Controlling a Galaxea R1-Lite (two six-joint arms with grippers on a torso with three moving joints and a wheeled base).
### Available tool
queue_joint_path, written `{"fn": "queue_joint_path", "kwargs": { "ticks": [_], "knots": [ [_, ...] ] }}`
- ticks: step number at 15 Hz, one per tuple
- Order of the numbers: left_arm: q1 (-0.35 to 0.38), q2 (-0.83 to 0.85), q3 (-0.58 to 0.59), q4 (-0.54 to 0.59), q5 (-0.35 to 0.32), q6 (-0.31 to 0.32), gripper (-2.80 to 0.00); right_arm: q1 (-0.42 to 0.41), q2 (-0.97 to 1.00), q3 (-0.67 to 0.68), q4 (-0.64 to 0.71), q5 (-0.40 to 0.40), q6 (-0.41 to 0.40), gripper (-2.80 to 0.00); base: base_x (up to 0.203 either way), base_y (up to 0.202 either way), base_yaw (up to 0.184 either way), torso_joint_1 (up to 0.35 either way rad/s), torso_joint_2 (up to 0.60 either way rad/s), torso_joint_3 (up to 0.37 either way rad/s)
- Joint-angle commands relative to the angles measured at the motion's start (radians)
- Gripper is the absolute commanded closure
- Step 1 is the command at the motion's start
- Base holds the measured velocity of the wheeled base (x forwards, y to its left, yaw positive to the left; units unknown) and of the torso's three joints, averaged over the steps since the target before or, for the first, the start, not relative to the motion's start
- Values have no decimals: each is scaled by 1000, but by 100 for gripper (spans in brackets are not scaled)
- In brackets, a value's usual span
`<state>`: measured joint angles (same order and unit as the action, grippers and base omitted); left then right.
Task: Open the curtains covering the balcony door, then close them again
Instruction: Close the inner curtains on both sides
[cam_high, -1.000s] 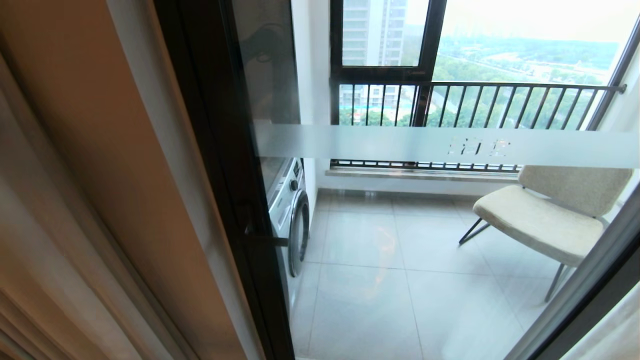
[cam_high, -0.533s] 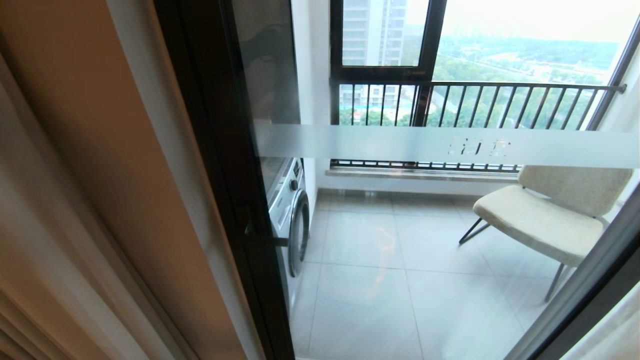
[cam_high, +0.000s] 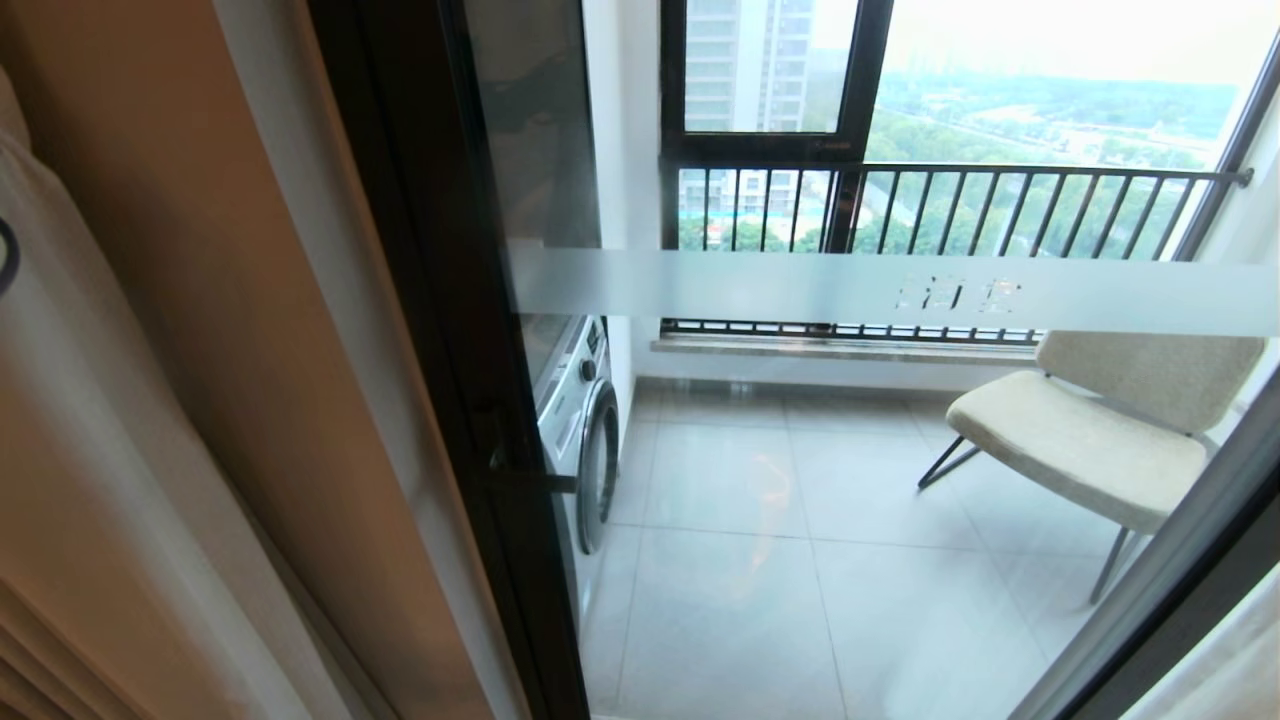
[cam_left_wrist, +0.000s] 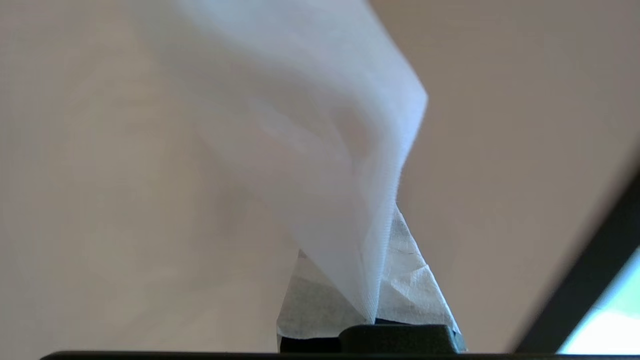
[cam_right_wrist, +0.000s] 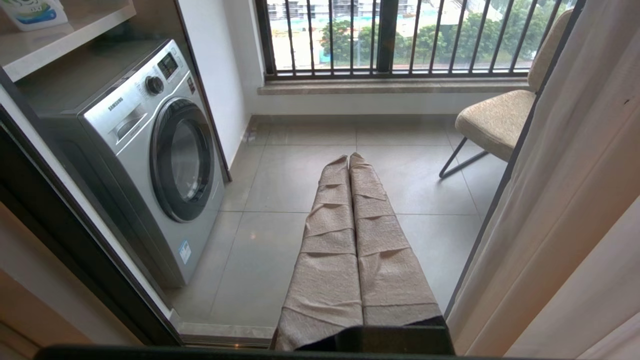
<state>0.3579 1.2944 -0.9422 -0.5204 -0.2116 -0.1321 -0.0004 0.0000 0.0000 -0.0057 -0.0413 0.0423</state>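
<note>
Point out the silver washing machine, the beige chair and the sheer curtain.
Silver front-loading washing machine (cam_right_wrist: 150, 150), right wrist view, front panel.
Beige upholstered chair (cam_high: 1080, 440), head view, seat cushion.
Thin white sheer curtain (cam_left_wrist: 320, 150), left wrist view, fold above the pincer.

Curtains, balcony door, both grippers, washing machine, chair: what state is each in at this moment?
curtains: drawn aside, glass uncovered.
sheer fold: pinched in the left gripper.
balcony door: closed as far as can be seen.
right gripper: shut, empty, idle.
washing machine: hatch closed.
chair: upright, unoccupied.

Cream curtains (cam_high: 90, 450) are hanging at the near left beside the balcony door (cam_high: 440, 300), while a washing machine (cam_high: 585, 430) and chair (cam_high: 1090, 430) are standing beyond the glass.
</note>
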Motion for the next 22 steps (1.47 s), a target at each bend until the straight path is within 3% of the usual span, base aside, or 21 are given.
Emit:
{"fn": "queue_joint_path", "kwargs": {
  "ticks": [1,6,9,22],
  "knots": [
    [-104,-43,7,-1,-1,-1,0,0,0,0,0,0,1,0,0,0,0,0,0,0],
    [-315,-88,50,2,0,-1,0,0,0,0,0,0,1,0,0,0,0,0,0,0],
    [-395,-113,84,2,-2,0,0,0,0,0,0,0,1,0,0,0,0,0,0,0],
    [-407,-152,137,2,-4,0,0,0,0,0,0,0,1,0,0,0,0,0,0,0]
  ]
}}
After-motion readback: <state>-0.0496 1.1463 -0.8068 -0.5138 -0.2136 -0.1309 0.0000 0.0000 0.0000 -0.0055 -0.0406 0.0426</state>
